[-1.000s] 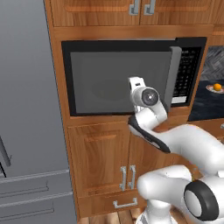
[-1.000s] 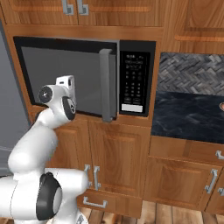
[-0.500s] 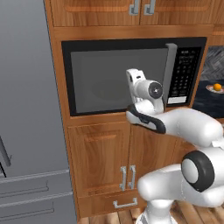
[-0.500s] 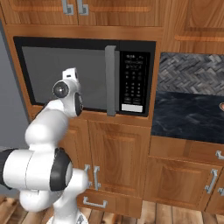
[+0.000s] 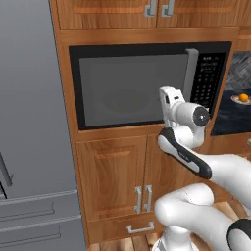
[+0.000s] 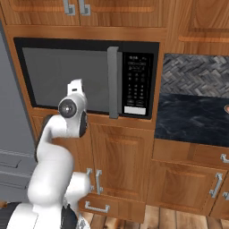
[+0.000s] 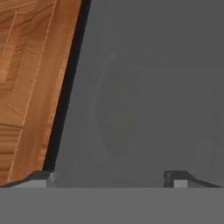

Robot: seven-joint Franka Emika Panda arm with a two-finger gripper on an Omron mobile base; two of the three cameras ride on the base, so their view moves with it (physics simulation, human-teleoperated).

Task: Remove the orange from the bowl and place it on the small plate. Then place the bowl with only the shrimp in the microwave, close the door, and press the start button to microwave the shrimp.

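End effector [image 7: 109, 178]: two small dark tips at the bottom of the hand view, spread wide apart, released, nothing between them. Directly ahead, close up, is the microwave door [image 7: 144, 87], a flat, smooth grey glass panel with a black edge beside grained wood cabinet [image 7: 26, 78].

In the left base view the microwave [image 5: 147, 83] sits centre frame, door shut, vertical grey handle [image 5: 190, 78] and dark keypad [image 5: 206, 78] to its right. The orange [image 5: 243, 97], small and round, lies far right on a dish on the dark surface [image 5: 230, 117], well apart from the end effector.

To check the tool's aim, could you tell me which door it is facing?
The grey microwave door, not the wooden cupboard doors: the tool sits close against its glass.
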